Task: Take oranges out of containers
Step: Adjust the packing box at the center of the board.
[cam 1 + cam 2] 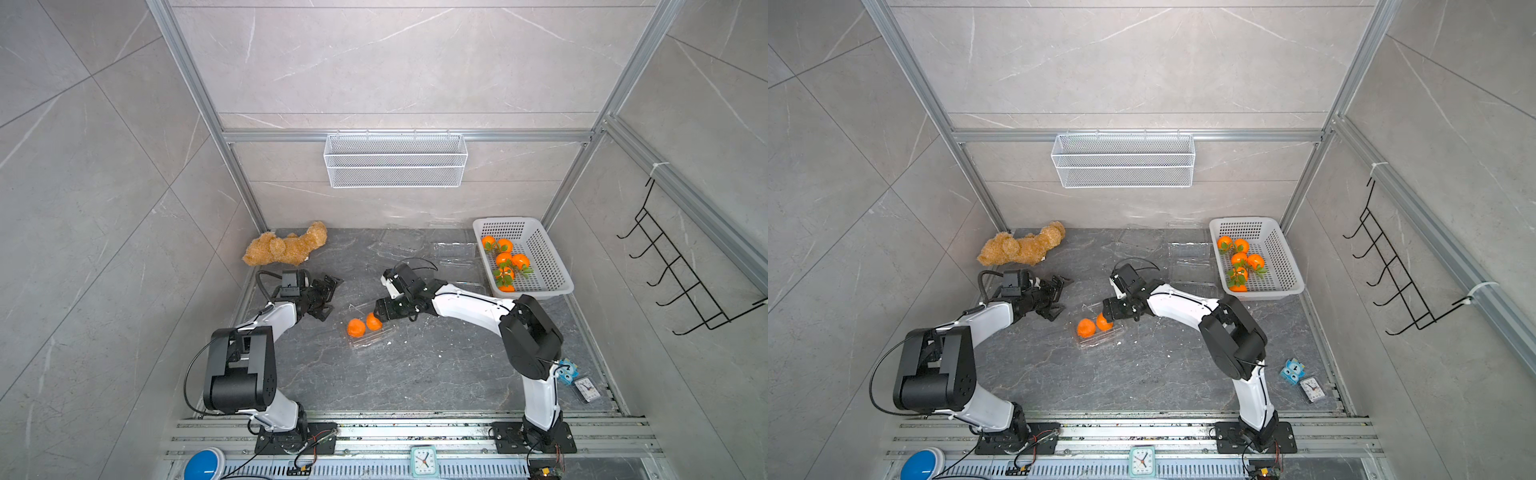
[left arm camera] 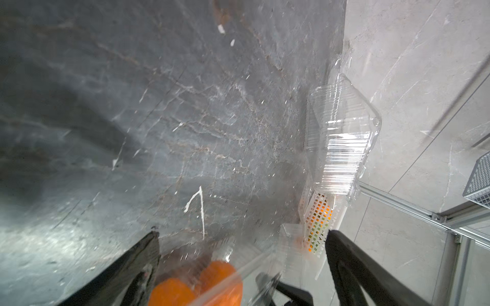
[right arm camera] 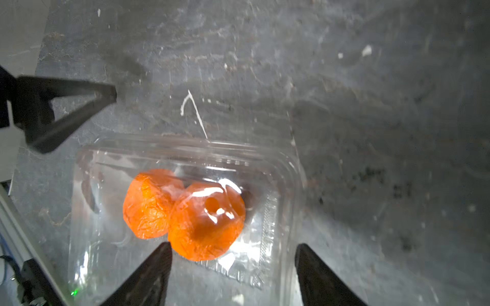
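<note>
Two oranges [image 1: 356, 327]: inside clear container [image 1: 374, 341], mid-desk [image 1: 415, 374].
Six oranges [image 1: 504, 259]: in white basket [image 1: 550, 266].
Right hand [image 3: 233, 247]: jaws apart, over one of the two.
Left hand [image 1: 330, 297]: spread wide, beside container.

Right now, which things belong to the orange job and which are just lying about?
Job: two oranges in the clear container mid-table; six oranges in the white basket; empty containers at the back.
Lying about: teddy bear; wire wall basket; blue toy; small clock; hook rack.
</note>
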Controlling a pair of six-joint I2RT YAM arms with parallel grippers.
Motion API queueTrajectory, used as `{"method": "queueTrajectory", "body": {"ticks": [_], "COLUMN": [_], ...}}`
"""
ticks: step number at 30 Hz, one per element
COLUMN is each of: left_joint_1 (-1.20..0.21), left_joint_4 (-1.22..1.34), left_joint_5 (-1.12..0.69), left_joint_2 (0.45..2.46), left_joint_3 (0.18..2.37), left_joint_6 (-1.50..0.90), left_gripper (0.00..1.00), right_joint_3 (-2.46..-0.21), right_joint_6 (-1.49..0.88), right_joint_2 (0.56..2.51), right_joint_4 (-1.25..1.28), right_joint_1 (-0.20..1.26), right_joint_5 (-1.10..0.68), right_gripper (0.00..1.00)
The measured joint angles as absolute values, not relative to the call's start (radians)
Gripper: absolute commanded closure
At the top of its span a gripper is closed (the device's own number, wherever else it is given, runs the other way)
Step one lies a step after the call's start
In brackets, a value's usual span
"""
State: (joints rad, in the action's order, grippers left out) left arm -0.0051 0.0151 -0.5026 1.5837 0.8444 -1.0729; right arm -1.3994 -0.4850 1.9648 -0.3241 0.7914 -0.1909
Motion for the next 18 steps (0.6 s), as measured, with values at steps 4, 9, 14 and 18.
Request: {"method": "queueTrajectory", "body": {"ticks": [4,9,14,18], "left_joint_1": [-0.057,-0.107,-0.104,-0.102], "left_joint_4": [0.000,-0.068,-0.213,-0.304], "left_joint_5": [-0.501,-0.499,-0.427,-0.359], "left_joint_2": [1.662,1.733,1.714,1.611], "left_joint_3": [0.940,1.047,1.114,1.087], "left_joint_6": [-1.060,-1.008,-0.906,-0.846], "left_gripper": [0.01,0.01,0.01,0.00], "right_joint_3": [-1.255,-1.136,-1.045,-0.984], "right_joint_6": [-0.556,-0.616,-0.672,-0.735], "right_joint_2": [1.873,1.786,1.710,1.699], "right_joint_4": [-0.261,-0.183,-0.096,0.034], "right_joint_1": [0.787,0.735,0.643,0.620], "right_joint_5": [-0.222,-0.279,-0.338,-0.400], "right_gripper": [0.23,0.14,0.03,0.00]}}
